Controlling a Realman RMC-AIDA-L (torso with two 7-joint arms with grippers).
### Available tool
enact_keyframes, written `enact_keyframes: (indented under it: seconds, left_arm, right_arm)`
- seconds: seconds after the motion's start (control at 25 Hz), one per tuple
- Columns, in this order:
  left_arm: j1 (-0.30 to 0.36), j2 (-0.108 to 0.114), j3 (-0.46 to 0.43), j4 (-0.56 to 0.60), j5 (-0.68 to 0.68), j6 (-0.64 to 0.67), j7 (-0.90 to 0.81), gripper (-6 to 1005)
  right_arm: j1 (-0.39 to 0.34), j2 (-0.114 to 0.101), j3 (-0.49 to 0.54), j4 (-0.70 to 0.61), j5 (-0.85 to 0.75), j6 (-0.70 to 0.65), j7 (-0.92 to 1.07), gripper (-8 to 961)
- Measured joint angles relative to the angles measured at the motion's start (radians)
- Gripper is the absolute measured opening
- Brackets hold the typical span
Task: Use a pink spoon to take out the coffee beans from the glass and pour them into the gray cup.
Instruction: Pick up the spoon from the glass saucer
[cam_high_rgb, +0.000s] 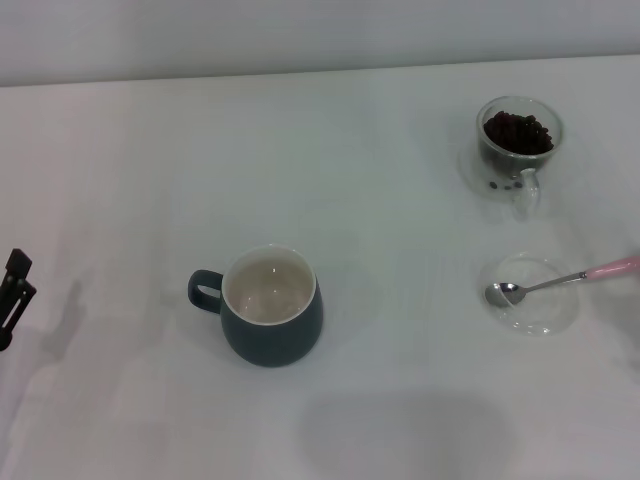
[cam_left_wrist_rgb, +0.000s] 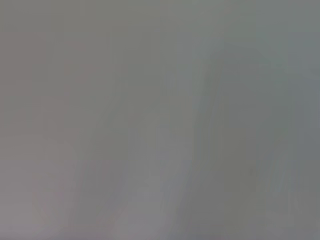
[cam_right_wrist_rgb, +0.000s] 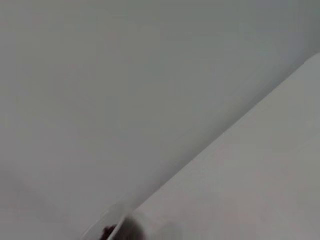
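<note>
The gray cup (cam_high_rgb: 272, 307) stands upright at the table's middle, its handle toward the left, and its inside is empty. The glass (cam_high_rgb: 517, 152) holding coffee beans (cam_high_rgb: 518, 132) stands at the far right. The pink spoon (cam_high_rgb: 565, 280) lies with its metal bowl in a flat clear glass dish (cam_high_rgb: 529, 293) at the right, its pink handle reaching to the right edge. My left gripper (cam_high_rgb: 14, 295) sits at the far left edge, away from everything. My right gripper is out of the head view. The right wrist view shows the glass's rim (cam_right_wrist_rgb: 112, 226) with beans at its edge.
The white table (cam_high_rgb: 400, 420) has a wall behind its far edge. The left wrist view shows only a plain grey surface.
</note>
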Motion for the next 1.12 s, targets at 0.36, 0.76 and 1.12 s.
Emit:
enact_keyframes:
  seconds: [0.36, 0.76, 1.12]
  left_arm:
    - [-0.017, 0.000, 0.000, -0.003, 0.000, 0.001, -0.001, 872]
    - [-0.034, 0.000, 0.008, -0.003, 0.006, 0.024, -0.001, 871]
    - [-0.038, -0.001, 0.009, -0.006, 0.009, 0.039, -0.005, 871]
  right_arm:
    - [0.029, 0.002, -0.089, 0.004, -0.002, 0.021, 0.049, 837]
    - [0.032, -0.001, -0.143, -0.017, -0.002, 0.017, 0.106, 821]
    - [0.029, -0.004, -0.213, -0.054, -0.002, 0.013, 0.184, 445]
